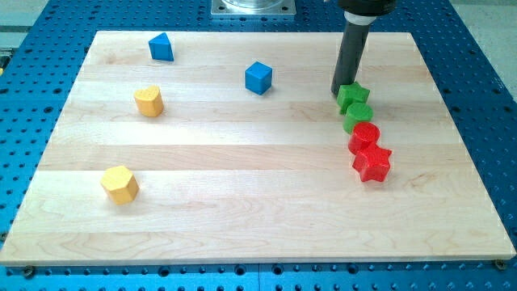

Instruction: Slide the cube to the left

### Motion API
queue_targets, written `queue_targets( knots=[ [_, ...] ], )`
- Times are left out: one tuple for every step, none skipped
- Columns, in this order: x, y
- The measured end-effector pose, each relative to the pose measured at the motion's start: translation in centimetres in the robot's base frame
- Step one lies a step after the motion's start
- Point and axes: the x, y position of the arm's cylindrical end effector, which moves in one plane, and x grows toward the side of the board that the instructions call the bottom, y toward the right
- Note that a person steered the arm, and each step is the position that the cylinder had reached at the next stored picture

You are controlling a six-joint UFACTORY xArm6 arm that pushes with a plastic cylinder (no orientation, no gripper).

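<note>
Nearest, a yellow block [119,183] sits at about 8 o'clock on the tabletop [242,218]. Toward 3 o'clock runs a touching chain: red star [371,163], red cylinder [364,136], green cylinder [358,115], green star [352,96]. Farther back lie a second yellow block [149,101], the blue cube [258,78] and a blue wedge [161,47]. There is no claw, only a rod holding nothing; my tip [338,91] touches the green star's left edge. The cube, near 12 o'clock, lies well apart at the tip's 9 o'clock. Judged so, the slide seems under way.
</note>
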Motion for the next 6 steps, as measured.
queue_targets(
  knots=[
    [-1.5,-2.8],
    [-1.6,-4.7],
    [-1.6,-5.0],
    [-1.6,-6.0],
    [-1.8,-12.2],
    [-1.7,-18.2]
  ],
)
